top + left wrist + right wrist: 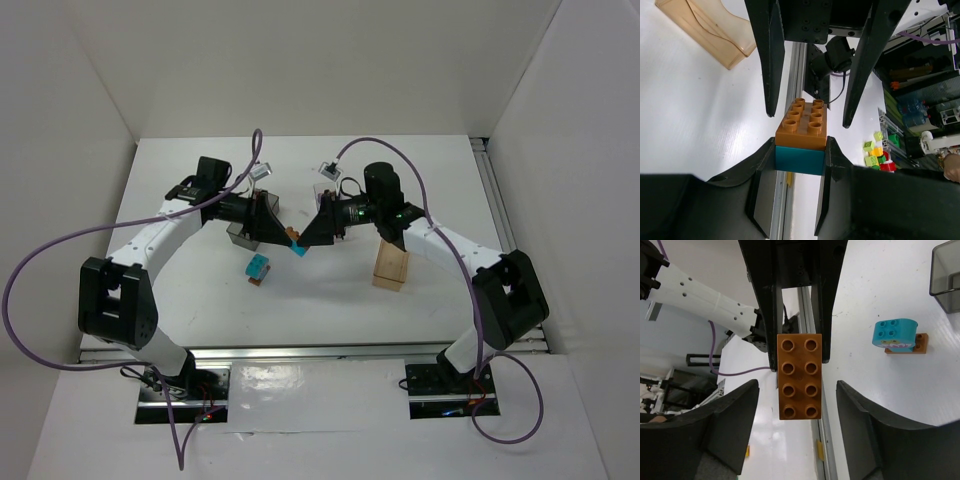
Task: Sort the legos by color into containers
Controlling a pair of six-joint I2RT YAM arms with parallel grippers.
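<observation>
Over the table [330,300], I am clamping the teal brick [799,160] in my left gripper [800,152]; the orange-brown brick [800,376] atop is pointing lengthwise into my right gripper [797,390], fingers apart.

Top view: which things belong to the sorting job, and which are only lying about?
Job:
orange-and-teal brick stack
teal clump
grey bin
amber bin

Lying about:
purple cable
metal rail
</observation>
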